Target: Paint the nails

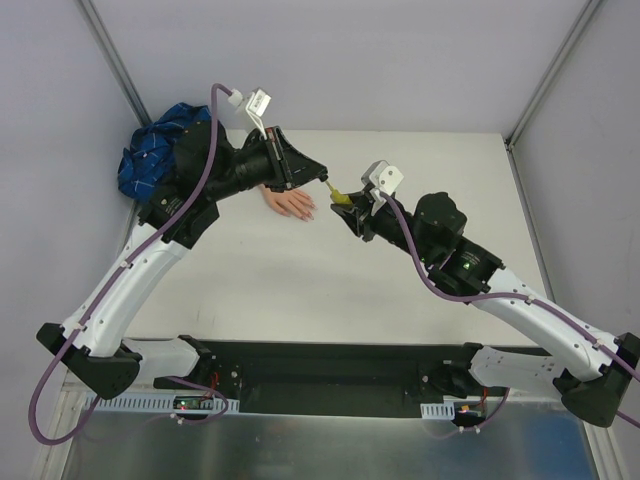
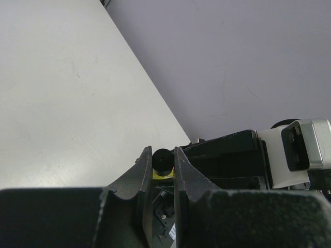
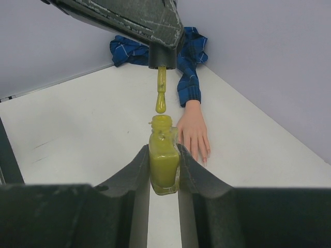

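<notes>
The flesh-coloured mannequin hand (image 3: 193, 129) lies palm down on the white table, its blue plaid sleeve (image 3: 188, 72) running to the back corner. Its pinkish nails (image 3: 208, 153) point toward the right wrist camera. My right gripper (image 3: 163, 151) is shut on an uncapped bottle of yellow-green polish (image 3: 164, 163), held upright just right of the hand. My left gripper (image 2: 162, 155) is shut on the black brush cap (image 2: 162, 160). The wet yellow brush (image 3: 161, 95) hangs just above the bottle's neck. In the top view the left gripper (image 1: 320, 173) and the right gripper (image 1: 348, 205) meet right of the hand (image 1: 292, 204).
The bunched plaid sleeve (image 1: 158, 152) fills the table's far left corner against the grey walls. The right arm's wrist camera housing (image 2: 300, 151) sits close in front of the left gripper. Bare white tabletop (image 1: 430, 160) stretches to the right and toward the arm bases.
</notes>
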Available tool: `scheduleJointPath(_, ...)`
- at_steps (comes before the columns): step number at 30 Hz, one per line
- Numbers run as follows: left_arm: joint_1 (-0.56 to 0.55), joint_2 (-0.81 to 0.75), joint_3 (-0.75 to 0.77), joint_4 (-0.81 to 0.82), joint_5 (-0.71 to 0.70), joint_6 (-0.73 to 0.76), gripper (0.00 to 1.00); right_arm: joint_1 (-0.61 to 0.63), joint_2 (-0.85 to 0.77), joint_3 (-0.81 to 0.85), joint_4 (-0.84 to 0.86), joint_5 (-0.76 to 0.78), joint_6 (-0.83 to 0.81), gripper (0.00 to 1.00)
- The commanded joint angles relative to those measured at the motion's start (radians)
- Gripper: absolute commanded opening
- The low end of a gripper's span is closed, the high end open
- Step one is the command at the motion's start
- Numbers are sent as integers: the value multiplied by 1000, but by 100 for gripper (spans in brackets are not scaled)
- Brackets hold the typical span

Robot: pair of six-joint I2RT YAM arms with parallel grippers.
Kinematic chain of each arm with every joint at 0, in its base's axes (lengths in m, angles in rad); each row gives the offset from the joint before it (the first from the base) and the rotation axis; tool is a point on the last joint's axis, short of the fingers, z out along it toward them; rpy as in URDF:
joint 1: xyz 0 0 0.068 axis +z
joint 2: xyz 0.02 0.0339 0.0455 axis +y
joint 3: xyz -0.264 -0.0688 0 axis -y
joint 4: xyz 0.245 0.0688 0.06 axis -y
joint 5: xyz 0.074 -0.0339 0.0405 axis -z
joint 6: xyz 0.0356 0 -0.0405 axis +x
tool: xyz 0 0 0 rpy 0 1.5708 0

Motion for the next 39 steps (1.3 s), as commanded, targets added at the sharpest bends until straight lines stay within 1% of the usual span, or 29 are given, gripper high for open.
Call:
scheduleJointPath(1,3,4,1,56,30,-12,0,-4,-1,41,65,-20,11,0)
scheduleJointPath(25,3,3,-29,55,58,-6,0,-17,-21,40,83,-16,16,0)
scheduleJointPath(39,5,4,5,21,2,28,0,-17,-66,14,77,-17,25,0)
